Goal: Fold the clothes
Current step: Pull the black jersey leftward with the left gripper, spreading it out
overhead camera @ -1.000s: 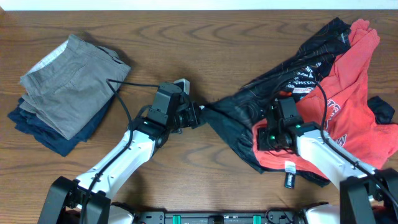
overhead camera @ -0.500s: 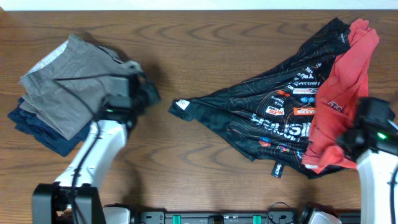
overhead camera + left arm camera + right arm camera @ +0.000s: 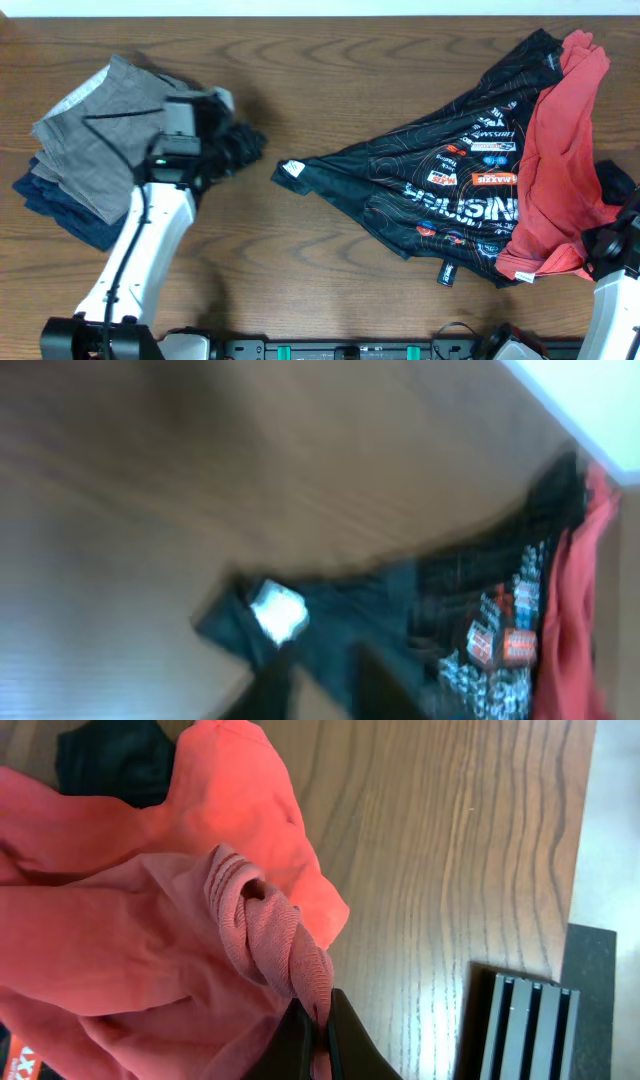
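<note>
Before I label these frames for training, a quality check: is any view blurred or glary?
Left wrist: heavily motion-blurred, with the jersey and its white tag smeared. Right wrist: sharp, the red shirt shows its knit clearly, and there is a mild sheen on the table near the bottom. Overhead: evenly lit and sharp enough to make out the jersey's logos.

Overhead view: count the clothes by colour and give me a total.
Black jersey: 1
Red shirt: 1
Khaki folded garment: 1
Navy folded garments: at least 1; layers unclear
Dark patch past the red shirt: cannot tell whose, uncounted
Total: at least 4
</note>
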`<state>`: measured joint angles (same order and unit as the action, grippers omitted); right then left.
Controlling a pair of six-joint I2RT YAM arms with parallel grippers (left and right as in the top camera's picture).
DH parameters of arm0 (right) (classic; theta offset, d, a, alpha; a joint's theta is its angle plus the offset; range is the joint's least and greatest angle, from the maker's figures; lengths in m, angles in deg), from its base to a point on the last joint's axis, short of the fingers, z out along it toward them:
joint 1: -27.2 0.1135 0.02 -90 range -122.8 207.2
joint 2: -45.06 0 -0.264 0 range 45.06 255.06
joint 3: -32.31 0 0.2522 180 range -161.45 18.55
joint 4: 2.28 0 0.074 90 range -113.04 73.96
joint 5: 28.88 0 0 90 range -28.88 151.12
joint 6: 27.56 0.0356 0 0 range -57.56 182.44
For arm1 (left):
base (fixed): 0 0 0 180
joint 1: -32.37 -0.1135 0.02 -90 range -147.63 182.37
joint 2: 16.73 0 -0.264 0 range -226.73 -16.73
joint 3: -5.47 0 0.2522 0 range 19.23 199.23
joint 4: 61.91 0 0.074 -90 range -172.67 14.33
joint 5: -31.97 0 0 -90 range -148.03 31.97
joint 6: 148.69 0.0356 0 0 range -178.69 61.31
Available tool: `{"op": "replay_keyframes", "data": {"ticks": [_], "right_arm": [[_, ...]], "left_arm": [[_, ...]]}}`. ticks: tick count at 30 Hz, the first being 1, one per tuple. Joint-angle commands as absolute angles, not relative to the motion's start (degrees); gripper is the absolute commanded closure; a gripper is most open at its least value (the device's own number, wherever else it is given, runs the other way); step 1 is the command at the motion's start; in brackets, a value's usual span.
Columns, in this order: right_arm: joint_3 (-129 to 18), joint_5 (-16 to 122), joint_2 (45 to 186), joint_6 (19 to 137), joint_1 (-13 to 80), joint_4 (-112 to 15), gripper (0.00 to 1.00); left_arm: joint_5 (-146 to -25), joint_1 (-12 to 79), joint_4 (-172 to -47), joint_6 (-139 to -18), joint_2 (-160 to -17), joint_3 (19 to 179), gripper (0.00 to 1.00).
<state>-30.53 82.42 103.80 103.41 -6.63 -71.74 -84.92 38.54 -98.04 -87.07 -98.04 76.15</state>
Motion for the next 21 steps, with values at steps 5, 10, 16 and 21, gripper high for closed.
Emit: {"op": "replay_keyframes", "data": {"ticks": [5, 10, 16, 21], "right_arm": [[-30.9, 81.4, 103.6, 102.4, -7.0, -71.5, 0.96], [-30.9, 80.6, 103.6, 101.7, -7.0, -71.4, 0.96], [-30.9, 80.5, 103.6, 101.1, -7.0, -71.1, 0.96], [-30.9, 80.1, 103.6, 101.1, -7.0, -71.1, 0.96]], "left_arm": [[-82.8, 52.8, -99.2, -92.2, -100.2, 72.0, 0.25], [-78.9, 61.3, -95.2, -101.6, -106.1, 70.8, 0.22], [-78.9, 68.6, -86.6, -109.9, -115.2, 70.8, 0.21], [-78.9, 72.0, -80.0, -114.3, -120.6, 70.8, 0.19]]}}
